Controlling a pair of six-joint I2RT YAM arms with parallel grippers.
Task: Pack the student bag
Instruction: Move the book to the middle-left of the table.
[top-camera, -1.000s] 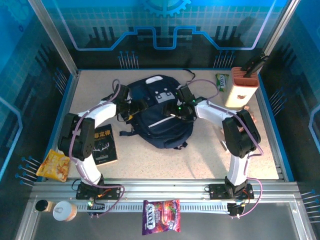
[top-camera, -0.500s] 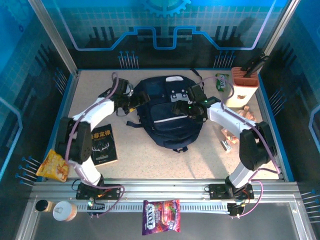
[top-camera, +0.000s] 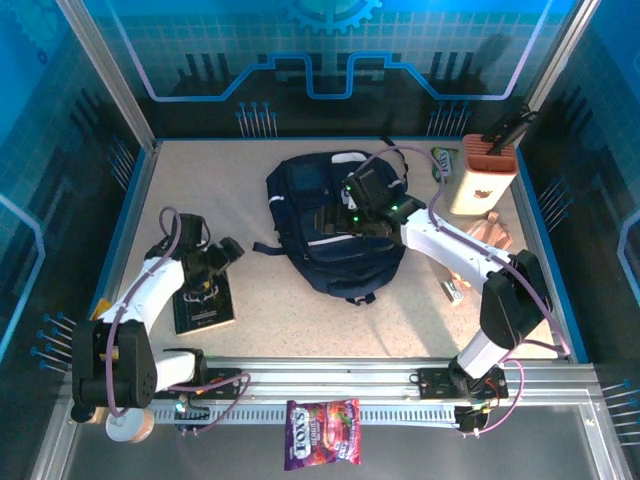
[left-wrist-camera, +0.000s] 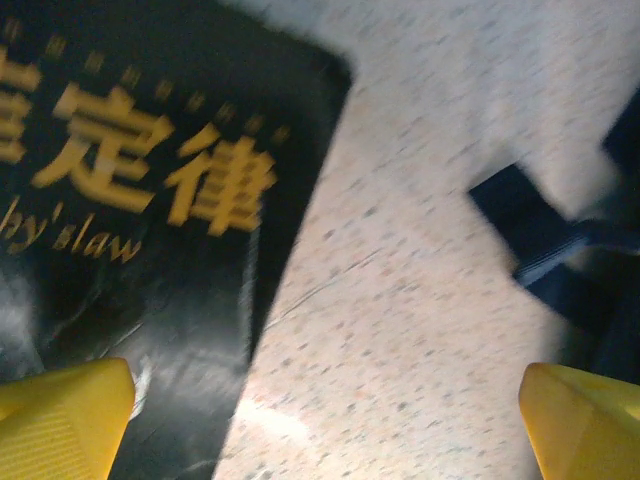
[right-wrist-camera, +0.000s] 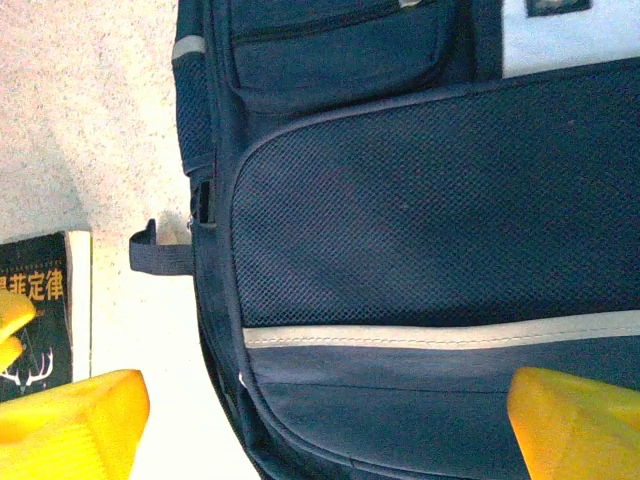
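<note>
In the middle of the speckled surface (top-camera: 300, 330) lies the student bag (top-camera: 335, 225), a dark navy backpack flat on its back, its top toward the far wall and a thin pale stripe crossing its front panel. In the right wrist view the student bag (right-wrist-camera: 420, 230) shows a mesh panel, a zipped pocket and a small strap loop (right-wrist-camera: 160, 255) sticking out at its side.

The right pincer (top-camera: 358, 197) hangs directly over the upper part of the bag. Its yellow fingertips (right-wrist-camera: 75, 420) stand wide apart with nothing between them, so the right pincer (right-wrist-camera: 325, 425) is open and holds nothing.

To the left of the bag, apart from it, a black book (top-camera: 205, 300) with gold characters lies flat on the surface. The left pincer (top-camera: 215, 258) is over the book's far end, its jaws spread wide. In the left wrist view the left pincer (left-wrist-camera: 320, 430) is empty, with the book (left-wrist-camera: 130, 200) under one fingertip and a dark strap (left-wrist-camera: 530, 230) of the bag off to the other side; that view is blurred.

At the far right corner stands a cream box with an orange top (top-camera: 480, 180), a green packet (top-camera: 443, 162) just beside it. A purple sweets packet (top-camera: 322, 448) rests on the front rail.
</note>
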